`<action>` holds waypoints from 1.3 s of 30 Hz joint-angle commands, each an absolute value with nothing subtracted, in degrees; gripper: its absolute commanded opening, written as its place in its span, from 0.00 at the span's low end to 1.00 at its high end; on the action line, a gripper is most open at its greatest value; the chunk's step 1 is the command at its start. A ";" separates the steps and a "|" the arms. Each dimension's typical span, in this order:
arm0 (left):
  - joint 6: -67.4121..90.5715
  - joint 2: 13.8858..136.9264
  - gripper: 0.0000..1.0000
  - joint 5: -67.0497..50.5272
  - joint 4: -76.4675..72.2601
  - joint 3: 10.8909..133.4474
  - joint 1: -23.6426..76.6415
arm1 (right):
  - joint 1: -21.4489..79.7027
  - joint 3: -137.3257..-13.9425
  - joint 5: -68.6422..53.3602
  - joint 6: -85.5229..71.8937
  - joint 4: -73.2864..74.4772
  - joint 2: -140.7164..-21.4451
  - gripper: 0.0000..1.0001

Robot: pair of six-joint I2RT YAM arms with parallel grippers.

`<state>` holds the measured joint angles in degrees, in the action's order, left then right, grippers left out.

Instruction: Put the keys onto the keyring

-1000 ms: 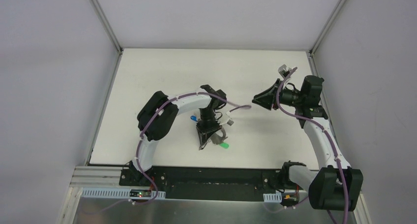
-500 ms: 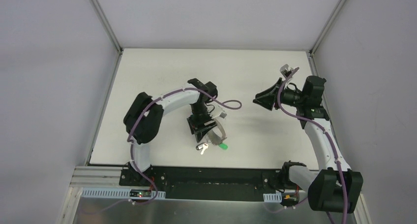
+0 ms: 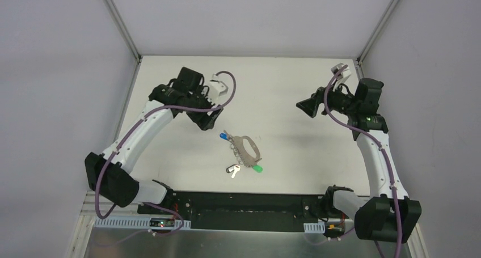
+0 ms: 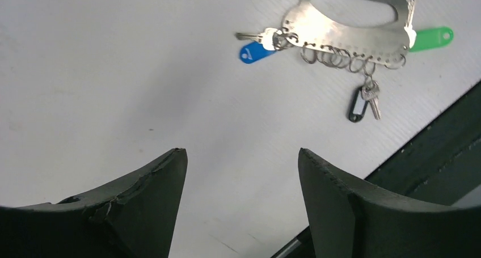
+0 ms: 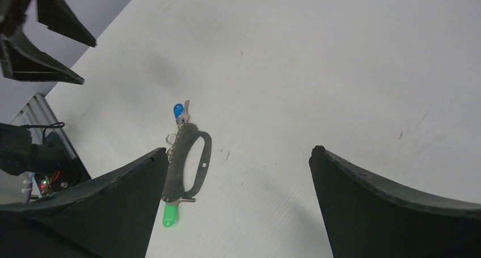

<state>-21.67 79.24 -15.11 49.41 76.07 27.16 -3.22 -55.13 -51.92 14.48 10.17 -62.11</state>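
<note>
Left: my left gripper (image 4: 241, 156) stood open and empty, beyond and left of the keyring (image 3: 248, 148) | Right: my right gripper (image 5: 238, 156) gaped wide, empty, well right of the keyring | Keys: blue key (image 3: 223, 136) at the keyring's far end, green key (image 3: 258, 169) at its near end, black key (image 3: 230, 169) by its rings, near-left

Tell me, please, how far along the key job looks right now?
Done: the blue key, green key and black key all appear hooked on the keyring. In hand: nothing; the left gripper and right gripper stand open, apart from it. Left: seemingly nothing.
</note>
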 commanded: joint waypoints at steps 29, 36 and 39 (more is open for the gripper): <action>-4.76 34.04 0.99 -1.01 19.69 47.87 12.17 | -5.05 -46.26 -36.51 3.03 4.90 -51.16 1.00; -5.09 33.05 0.99 1.04 20.52 49.11 10.48 | -5.88 -45.84 -37.55 3.36 4.92 -50.79 1.00; -5.24 33.49 0.99 1.23 21.23 49.31 10.46 | -5.95 -45.81 -37.62 3.68 4.93 -50.98 1.00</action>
<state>-5.32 33.21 0.40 20.91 47.16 11.11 -5.45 -46.02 -36.49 3.62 6.68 -51.83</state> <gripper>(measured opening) 0.990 0.995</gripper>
